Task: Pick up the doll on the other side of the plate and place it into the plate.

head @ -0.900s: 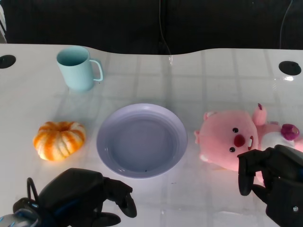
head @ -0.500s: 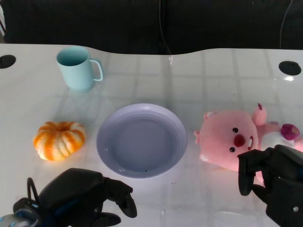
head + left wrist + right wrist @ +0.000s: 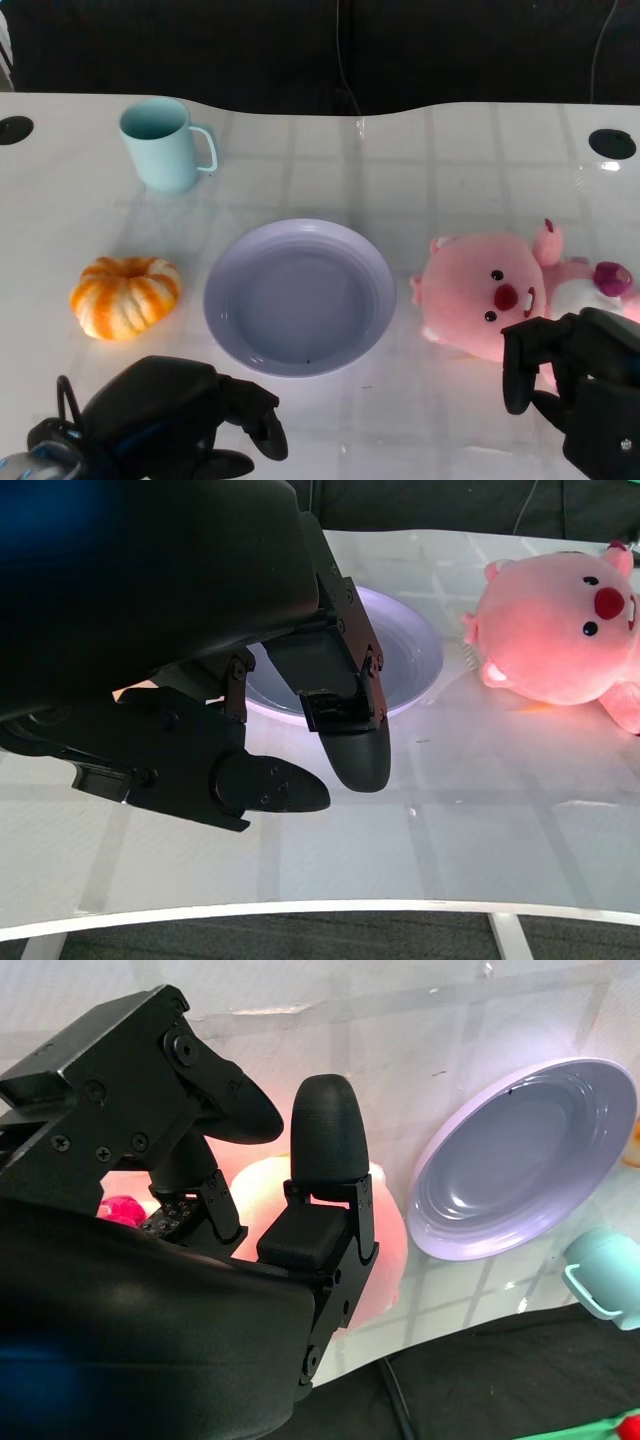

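Nothing shifting since the earlier frames. Pink doll (image 3: 495, 300) lying on table (image 3: 450, 160) right of plate (image 3: 300, 297). Right hand (image 3: 570, 385) hovering by doll, fingers apart, empty. Left hand (image 3: 185, 415) resting empty, fingers loosely apart.
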Controlling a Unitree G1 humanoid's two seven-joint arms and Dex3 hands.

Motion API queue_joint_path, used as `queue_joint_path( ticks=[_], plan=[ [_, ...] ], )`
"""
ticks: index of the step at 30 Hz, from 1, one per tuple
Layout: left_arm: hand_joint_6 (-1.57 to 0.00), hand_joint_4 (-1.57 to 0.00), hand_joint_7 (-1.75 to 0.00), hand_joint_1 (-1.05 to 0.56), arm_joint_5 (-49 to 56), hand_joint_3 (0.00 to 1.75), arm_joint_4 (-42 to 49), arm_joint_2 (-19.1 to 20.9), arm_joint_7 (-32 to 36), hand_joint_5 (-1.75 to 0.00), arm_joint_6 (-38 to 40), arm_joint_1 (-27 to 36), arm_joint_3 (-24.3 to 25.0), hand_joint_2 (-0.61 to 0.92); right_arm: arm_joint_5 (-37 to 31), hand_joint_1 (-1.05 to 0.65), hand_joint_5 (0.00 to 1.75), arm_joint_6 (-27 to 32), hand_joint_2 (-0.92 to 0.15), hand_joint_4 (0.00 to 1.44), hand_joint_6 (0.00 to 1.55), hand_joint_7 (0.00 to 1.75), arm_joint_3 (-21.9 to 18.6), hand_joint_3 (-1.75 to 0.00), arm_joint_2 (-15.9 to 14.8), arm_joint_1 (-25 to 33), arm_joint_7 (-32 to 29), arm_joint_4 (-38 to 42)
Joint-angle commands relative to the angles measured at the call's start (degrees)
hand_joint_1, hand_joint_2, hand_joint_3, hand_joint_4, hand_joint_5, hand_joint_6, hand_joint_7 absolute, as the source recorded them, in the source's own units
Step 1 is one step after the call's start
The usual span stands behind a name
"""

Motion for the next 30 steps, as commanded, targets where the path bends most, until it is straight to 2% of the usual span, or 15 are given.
queue_joint_path(
  ticks=[1, 2, 5, 7, 9, 11, 12, 14, 15, 19, 24, 30],
  plan=[
    [-0.88, -0.71, -0.58, -0.23, -0.18, 0.26, -0.75, 0.84, -0.80, -1.32, 0.40, -0.15, 0.28, 0.92, -0.30, -0.06, 1.66, 0.95, -0.42, 0.83, 0.84, 1.27, -0.73, -1.24, -0.23, -0.29, -1.20, -0.71],
    [-0.88, -0.71, -0.57, -0.23, -0.31, 0.26, -0.71, 0.82, -0.70, -1.32, 0.22, -0.11, 0.33, 0.92, -0.27, -0.05, 1.64, 1.56, -0.42, 0.83, 0.84, 1.23, -0.94, -1.23, 0.20, -0.19, -1.67, -1.02],
    [-0.89, -0.72, -0.58, -0.23, -0.41, 0.25, -0.21, 0.86, -0.16, -1.32, -0.52, -0.18, 0.39, 0.92, -0.35, -0.06, 1.55, 1.79, -0.52, 0.78, 0.82, 1.00, -1.52, -0.98, 1.36, 0.13, -4.20, -1.58],
    [-0.89, -0.73, -0.58, -0.23, -0.32, 0.25, -0.20, 0.91, -0.12, -1.32, -0.57, -0.21, 0.40, 0.92, -0.16, -0.07, 1.38, 0.35, -0.67, 0.73, 0.84, 0.77, -1.95, -0.65, 1.92, 0.35, -6.39, -1.35],
    [-0.90, -0.73, -0.58, -0.22, -0.34, 0.25, -0.08, 0.87, 0.07, -1.33, -0.78, -0.21, 0.43, 0.92, -0.47, -0.09, 1.10, -1.05, -0.77, 0.72, 0.82, 0.50, -2.21, -0.40, 2.35, 0.65, -8.76, -1.10],
    [-0.90, -0.74, -0.59, -0.22, -0.32, 0.25, -0.05, 0.85, 0.06, -1.34, -0.76, -0.20, 0.43, 0.92, -0.79, -0.11, 0.92, -2.27, -0.79, 0.71, 0.78, 0.33, -2.48, -0.32, 3.03, 0.95, -11.26, -0.82],
    [-0.90, -0.73, -0.59, -0.22, -0.29, 0.25, -0.13, 0.82, -0.01, -1.34, -0.65, -0.16, 0.44, 0.92, -0.85, -0.13, 0.82, -2.82, -0.79, 0.67, 0.72, 0.25, -2.61, -0.30, 3.32, 1.05, -12.24, -0.64],
    [-0.90, -0.73, -0.59, -0.22, -0.21, 0.25, -0.31, 0.73, -0.06, -1.34, -0.47, -0.09, 0.46, 0.92, -2.00, -0.16, 0.73, -3.55, -0.80, 0.60, 0.65, 0.17, -2.59, -0.29, 3.16, 1.09, -13.64, -0.46],
    [-0.90, -0.73, -0.58, -0.22, -0.17, 0.25, -0.34, 0.72, -0.09, -1.34, -0.41, -0.08, 0.45, 0.92, -2.78, -0.21, 0.67, -3.67, -0.82, 0.49, 0.57, 0.12, -2.54, -0.29, 2.95, 1.08, -14.19, -0.46],
    [-0.89, -0.73, -0.58, -0.23, -0.14, 0.25, -0.24, 0.91, -0.09, -1.34, -0.74, -0.03, 0.42, 0.92, -4.34, -0.25, 0.54, -5.76, -0.87, 0.26, 0.43, 0.02, -2.92, -0.17, 2.76, 0.92, -17.26, 0.86],
    [-0.89, -0.72, -0.58, -0.23, -0.32, 0.25, -0.45, 0.96, -0.41, -1.33, -0.66, 0.03, 0.47, 0.92, -9.28, -0.38, 0.42, -2.48, -0.90, 0.03, 0.24, 0.00, -2.96, -0.07, 2.76, 0.70, -18.84, 0.41],
    [-0.89, -0.72, -0.57, -0.23, -0.20, 0.25, -0.39, 0.84, -0.33, -1.31, -0.62, -0.07, 0.34, 0.92, -14.68, -0.45, 0.32, 0.64, -0.90, 0.00, 0.18, 0.00, -2.64, -0.02, 2.79, 0.21, -20.24, 0.12]
  ],
)
